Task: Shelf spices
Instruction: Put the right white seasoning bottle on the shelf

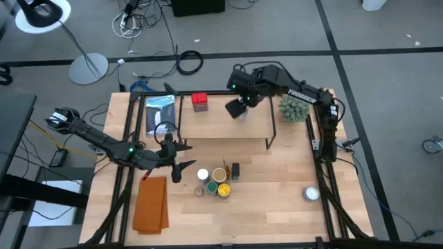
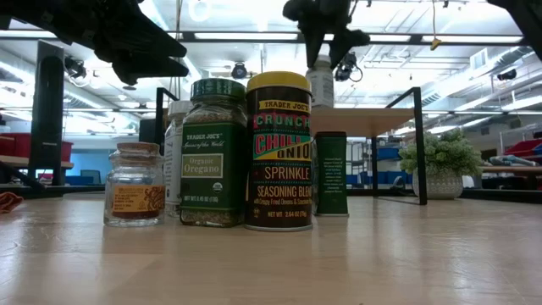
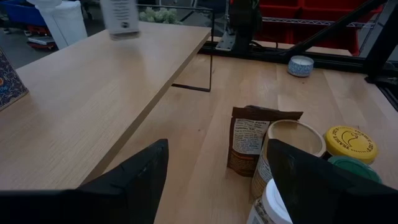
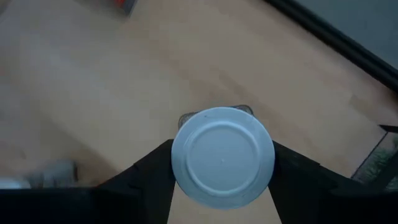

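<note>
I'm looking down on the bench point(image 1: 277, 207), and the shelf point(image 1: 221, 123) sits across its far half with the red square tin point(image 1: 200, 102) already standing on it near the far edge. My right jaws point(image 1: 237, 109) hang over the middle of that board, clamped on either side of a white-lidded jar point(image 4: 222, 157); it hangs upright between them, long axis vertical, lid toward my wrist camera, base pointing down at the wood. From table height it looks clear of the board, so I judge the coming move is straight down, then let go. My left jaws point(image 1: 178, 160) hover wide apart and empty just beside the cluster of spices point(image 1: 216, 181) in front of the shelf, all upright: oregano point(image 2: 214, 152), the yellow-lidded seasoning blend point(image 2: 279, 151). The left arm is plainly nearer those.
</note>
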